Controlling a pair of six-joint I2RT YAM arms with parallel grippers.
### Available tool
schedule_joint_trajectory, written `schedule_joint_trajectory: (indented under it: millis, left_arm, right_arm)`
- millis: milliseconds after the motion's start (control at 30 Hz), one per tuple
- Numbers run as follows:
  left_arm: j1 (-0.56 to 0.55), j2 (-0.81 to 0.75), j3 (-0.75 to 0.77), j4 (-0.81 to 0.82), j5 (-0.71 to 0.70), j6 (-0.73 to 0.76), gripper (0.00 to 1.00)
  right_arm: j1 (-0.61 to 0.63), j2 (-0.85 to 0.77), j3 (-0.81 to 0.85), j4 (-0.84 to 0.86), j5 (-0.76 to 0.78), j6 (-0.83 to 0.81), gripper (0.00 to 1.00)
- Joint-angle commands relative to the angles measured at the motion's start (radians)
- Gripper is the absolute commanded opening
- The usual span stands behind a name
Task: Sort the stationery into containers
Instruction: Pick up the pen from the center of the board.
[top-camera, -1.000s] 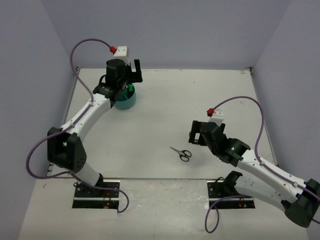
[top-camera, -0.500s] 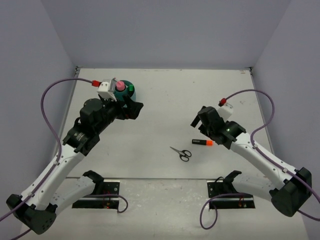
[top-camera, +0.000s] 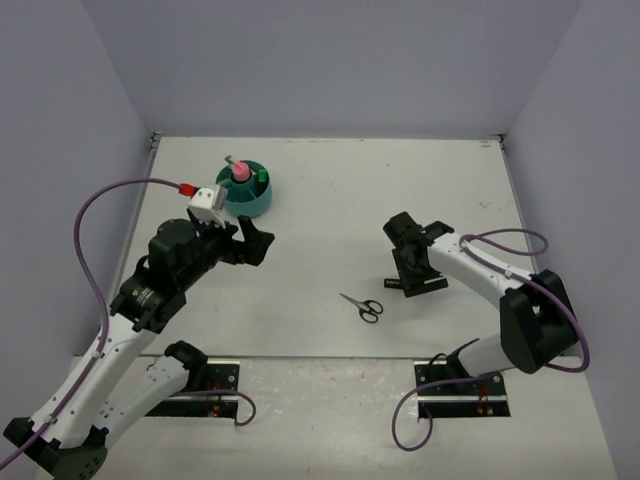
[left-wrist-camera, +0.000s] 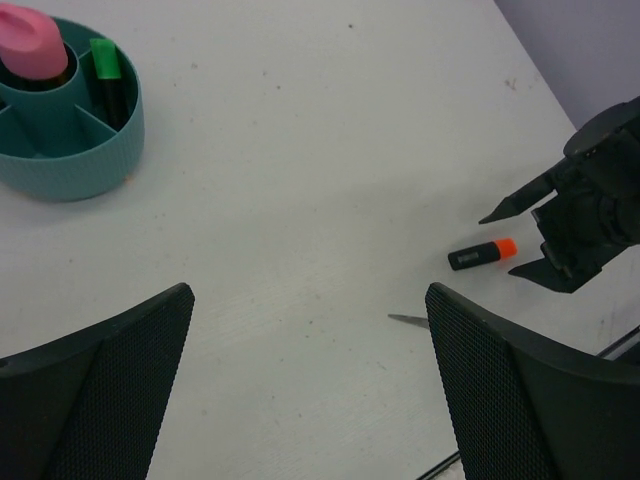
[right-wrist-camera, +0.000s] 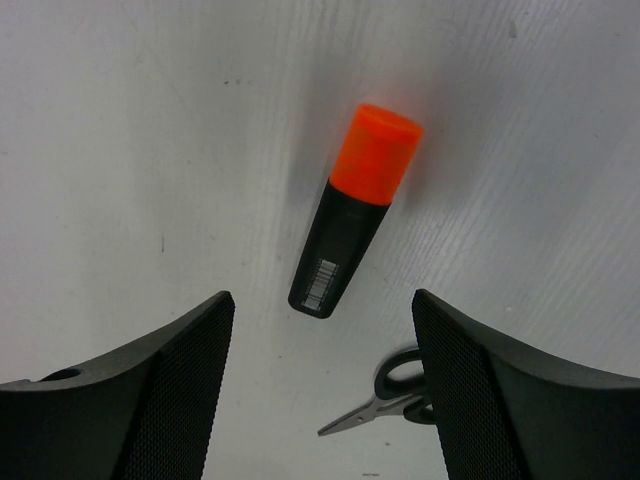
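Observation:
The round teal organizer (top-camera: 247, 196) stands at the back left and holds a pink object (top-camera: 239, 174) in its central cup and a green-capped marker (top-camera: 262, 178). It also shows in the left wrist view (left-wrist-camera: 70, 140). My left gripper (top-camera: 255, 240) is open and empty, hovering in front of the organizer. A black-and-orange marker (right-wrist-camera: 355, 210) lies on the table just ahead of my right gripper's (right-wrist-camera: 321, 300) open jaws; it also shows in the left wrist view (left-wrist-camera: 482, 254). Small black-handled scissors (top-camera: 362, 307) lie to the left of my right gripper (top-camera: 418, 282). Other stationery is out of view.
Grey walls enclose the white table (top-camera: 330, 210) at the left, back and right. Both arm bases sit at the near edge.
My left arm has pulled back from the organizer toward the near side. My right arm has swung in over the black-and-orange marker, which came into sight half a second ago.

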Motion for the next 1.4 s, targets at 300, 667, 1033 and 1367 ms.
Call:
schedule_joint_trajectory:
  millis: [300,667,1033,1367]
  left_arm:
    - [0.009,-0.017,-0.089,0.016,0.059,0.056,1.0]
    - [0.009,-0.046,-0.096,0.023,0.057,0.059,1.0]
    - [0.009,-0.049,-0.088,0.027,0.047,0.048,1.0]
    - [0.009,-0.01,-0.092,0.134,0.107,-0.11,1.0]
  right_arm:
    - [-0.071,0.146,0.0,0.045,-0.017,0.284,0.73]
    - [-0.072,0.257,-0.093,0.2,-0.097,0.272,0.49]
    - [-0.069,0.115,-0.203,0.374,-0.051,0.073,0.0]
    - [0.073,-0.028,0.031,0.434,0.187,-0.789,0.0]
